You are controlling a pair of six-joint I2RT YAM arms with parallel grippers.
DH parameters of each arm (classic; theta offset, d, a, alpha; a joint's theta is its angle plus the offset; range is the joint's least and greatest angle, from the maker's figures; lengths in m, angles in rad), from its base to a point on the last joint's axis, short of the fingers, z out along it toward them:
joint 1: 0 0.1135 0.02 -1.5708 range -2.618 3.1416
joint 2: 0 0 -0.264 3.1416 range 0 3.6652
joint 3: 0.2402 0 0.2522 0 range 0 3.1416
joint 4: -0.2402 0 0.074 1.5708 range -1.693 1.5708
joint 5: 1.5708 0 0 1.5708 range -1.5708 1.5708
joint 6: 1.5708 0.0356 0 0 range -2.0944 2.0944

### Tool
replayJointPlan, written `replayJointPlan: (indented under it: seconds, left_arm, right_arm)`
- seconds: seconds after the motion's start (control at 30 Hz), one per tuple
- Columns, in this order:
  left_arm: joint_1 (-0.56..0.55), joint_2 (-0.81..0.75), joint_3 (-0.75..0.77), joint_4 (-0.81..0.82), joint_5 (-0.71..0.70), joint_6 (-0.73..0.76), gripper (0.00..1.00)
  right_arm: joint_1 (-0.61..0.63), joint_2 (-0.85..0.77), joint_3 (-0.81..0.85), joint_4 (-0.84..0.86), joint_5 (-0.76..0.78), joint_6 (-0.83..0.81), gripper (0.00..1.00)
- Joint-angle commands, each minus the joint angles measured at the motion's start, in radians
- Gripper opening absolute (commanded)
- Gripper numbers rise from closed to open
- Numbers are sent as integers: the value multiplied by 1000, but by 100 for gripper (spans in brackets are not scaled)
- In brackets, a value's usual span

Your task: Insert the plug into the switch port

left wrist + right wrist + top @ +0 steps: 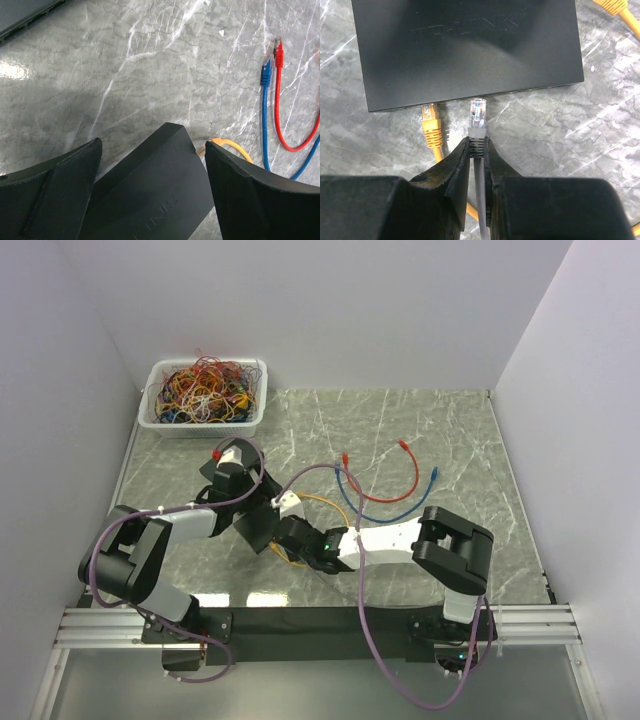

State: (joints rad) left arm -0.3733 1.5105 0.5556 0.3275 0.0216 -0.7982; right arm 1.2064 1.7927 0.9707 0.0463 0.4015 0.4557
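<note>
desk, grey marble; switch, black, lying flat, left jaws wide open astride one corner; right jaws, clamped on the plug by its rear; plug at their 12 o'clock, long axis toward the port face, tip just reaching it; right arm nearer.

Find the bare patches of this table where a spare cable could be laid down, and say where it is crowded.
Bare marble lies between the basket and the right wall, beyond the red cable. Another patch sits right of the blue cable, by the right edge. Crowded: left of centre, where the left claw and right claw meet at the switch.
</note>
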Motion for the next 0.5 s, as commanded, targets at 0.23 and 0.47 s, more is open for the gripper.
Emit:
replayJointPlan:
  seconds: [0.23, 0.47]
  left_arm:
    - [4, 36, -37, -134, 9, 14, 92]
    - [2, 39, -37, -128, 14, 17, 92]
  right_arm:
    - [-13, 45, 30, 30, 10, 15, 4]
    - [-30, 33, 28, 37, 8, 9, 4]
